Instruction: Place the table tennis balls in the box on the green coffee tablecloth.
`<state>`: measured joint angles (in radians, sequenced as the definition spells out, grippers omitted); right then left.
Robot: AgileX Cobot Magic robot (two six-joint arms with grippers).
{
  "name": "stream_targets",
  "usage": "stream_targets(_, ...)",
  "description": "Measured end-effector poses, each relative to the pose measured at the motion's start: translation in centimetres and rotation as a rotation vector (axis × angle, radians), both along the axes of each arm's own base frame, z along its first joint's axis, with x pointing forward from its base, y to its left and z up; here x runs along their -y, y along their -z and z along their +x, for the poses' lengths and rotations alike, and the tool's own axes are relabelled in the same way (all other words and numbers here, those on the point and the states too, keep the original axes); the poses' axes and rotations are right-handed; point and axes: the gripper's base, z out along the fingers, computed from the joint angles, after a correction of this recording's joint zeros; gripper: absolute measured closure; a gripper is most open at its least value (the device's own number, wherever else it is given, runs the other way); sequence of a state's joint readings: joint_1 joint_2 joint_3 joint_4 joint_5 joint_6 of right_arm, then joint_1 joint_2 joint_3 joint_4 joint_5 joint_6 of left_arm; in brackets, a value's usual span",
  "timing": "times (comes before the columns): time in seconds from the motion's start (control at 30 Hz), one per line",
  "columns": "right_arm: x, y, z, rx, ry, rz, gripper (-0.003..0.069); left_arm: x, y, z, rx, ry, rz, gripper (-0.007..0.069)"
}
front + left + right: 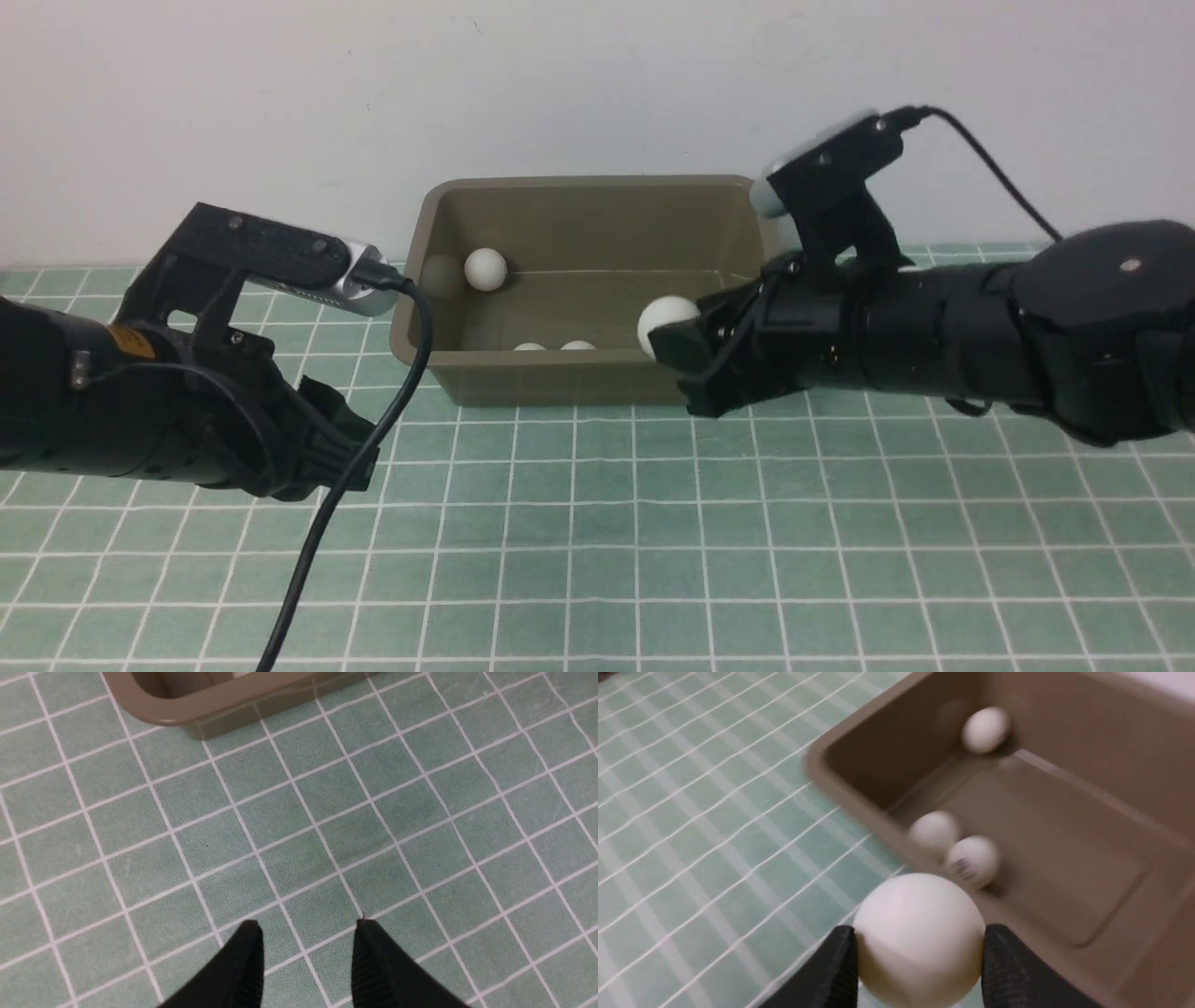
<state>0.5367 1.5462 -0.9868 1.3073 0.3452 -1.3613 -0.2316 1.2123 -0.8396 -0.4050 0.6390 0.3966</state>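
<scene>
At the right end of the box (597,224), the right end effector (919,952) pinches one white table tennis ball, the held ball (665,319), its two black fingers pressed against opposite sides of the sphere. In the front view this ball overlaps the box's right end close to the near wall, clear of the floor of the box. The right wrist view shows it hanging about over the near rim.

Three other balls lie inside the box. The corner ball (485,268) sits in the far left corner, touching or nearly touching the walls there, with a faint reflection on the glossy side wall. The other two lie against the near wall, around the middle of its length. These are the plain ball (934,830) and the printed ball (973,861), just beside each other, the second showing a dark printed mark. The wrist picture is blurred, so the mark cannot be read.

The box stands on the green coffee tablecloth (597,541), near its far edge.

The left end effector (308,924) hangs above the cloth off the box's near left corner. Its fingers are spread apart and hold nothing — only bare grid squares show between them.
</scene>
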Motion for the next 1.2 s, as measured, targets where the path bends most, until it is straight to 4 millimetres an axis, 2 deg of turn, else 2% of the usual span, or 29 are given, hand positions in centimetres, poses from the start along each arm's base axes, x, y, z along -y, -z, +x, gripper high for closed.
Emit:
stream_targets(0.07,0.1,-0.2,1.5,0.039,0.069,-0.014,0.0347,0.0,0.0,0.0,0.000,0.000,0.000,0.0377)
stream_targets(0.1,0.2,0.0,3.1,0.052,0.111,-0.020,0.0347,0.0,0.0,0.0,0.003,-0.001,0.000,0.0377)
stream_targets(0.13,0.2,0.0,3.1,0.052,0.113,-0.020,0.0347,0.0,0.0,0.0,0.003,-0.001,0.000,0.0377)
stream_targets(0.17,0.2,0.4,4.9,0.048,0.140,-0.018,0.0347,0.0,0.0,0.1,0.007,-0.003,-0.001,0.0377)
stream_targets(0.2,0.3,0.7,5.9,0.044,0.151,-0.018,0.0347,0.0,0.0,0.1,0.007,-0.003,-0.001,0.0377)
stream_targets(0.23,0.4,1.2,7.5,0.035,0.154,-0.016,0.0347,0.0,0.0,0.1,0.007,-0.003,-0.001,0.0377)
stream_targets(0.4,0.7,3.3,11.1,-0.029,0.104,0.005,0.0347,0.0,0.0,0.1,0.009,-0.004,-0.001,0.0377)
stream_targets(0.5,1.0,4.0,12.0,-0.060,0.075,0.021,0.0333,0.0,-0.1,0.1,0.009,-0.004,-0.001,0.0377)
stream_targets(0.6,1.4,4.2,12.3,-0.064,0.083,0.019,0.0247,0.0,-0.1,0.1,0.009,-0.004,-0.001,0.0377)
stream_targets(0.63,1.6,4.2,12.4,-0.062,0.091,0.018,0.0189,0.0,-0.1,0.1,0.009,-0.004,-0.001,0.0377)
stream_targets(0.73,2.0,3.8,12.6,-0.032,0.106,0.004,0.0081,0.0,-0.1,0.1,0.009,-0.004,-0.001,0.0377)
stream_targets(0.77,2.1,3.7,12.6,-0.027,0.105,0.001,0.0076,0.0,-0.1,0.1,0.009,-0.004,-0.001,0.0377)
stream_targets(0.87,3.1,0.4,12.0,0.072,0.102,-0.005,0.0058,0.0,-0.1,0.1,0.009,-0.004,-0.001,0.0377)
stream_targets(0.97,5.5,-5.0,10.6,0.210,0.129,0.005,0.0093,0.0,-0.1,0.1,0.009,-0.004,-0.001,0.0377)
stream_targets(1.0,6.0,-6.0,10.2,0.238,0.130,0.000,0.0102,0.0,-0.1,0.1,0.009,-0.004,-0.001,0.0377)
stream_targets(1.07,7.6,-9.0,8.8,0.318,0.127,-0.020,0.0125,0.0,-0.1,0.1,0.009,-0.004,-0.001,0.0377)
stream_targets(1.13,9.3,-12.2,6.3,0.397,0.076,-0.066,0.0147,0.0,-0.1,0.1,0.010,-0.004,-0.001,0.0377)
stream_targets(1.2,10.3,-14.1,3.9,0.415,0.014,-0.090,0.0158,0.0,-0.1,0.1,0.010,-0.003,-0.001,0.0377)
